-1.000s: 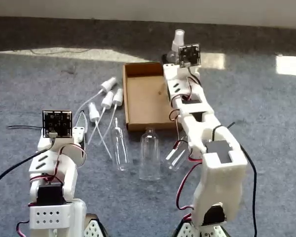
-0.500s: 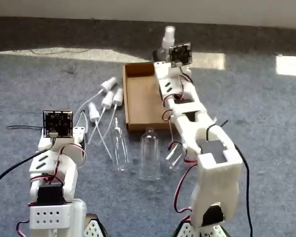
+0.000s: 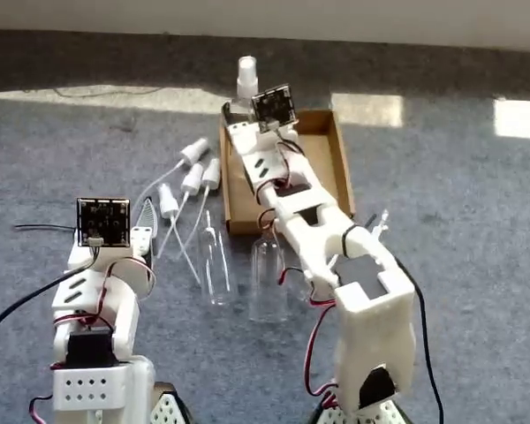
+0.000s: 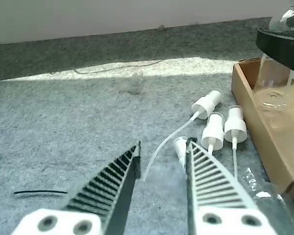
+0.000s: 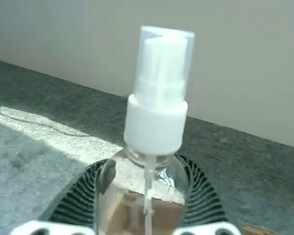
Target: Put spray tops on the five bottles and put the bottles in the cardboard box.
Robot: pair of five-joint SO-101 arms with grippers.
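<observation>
My right gripper (image 5: 144,171) is clenched around the shoulder of the capped bottle (image 3: 246,78), one ribbed finger on each side and the spray head sticking up clear above them. I grip it low so the top isn't squeezed or knocked askew. The bottle is upright at the far corner of the box (image 3: 322,163), on the side nearest the loose tops. Upright probably lets it stand in the corner and leaves room for the others. In the left wrist view its base sits low by the box wall. I cannot tell if it touches the box floor. My left gripper (image 4: 162,144) is released, jaws moderately apart, grasping nothing, low over the carpet (image 3: 88,141). One finger's tip is just beside the nearest of four loose tops (image 4: 213,131), which lie clustered with their tubes trailing, handy for the next pick by my guess. Two bare bottles (image 3: 214,265) lie on their sides in front of the box, near my right arm, uncapped. One bottle looks done, most of the task remains.
</observation>
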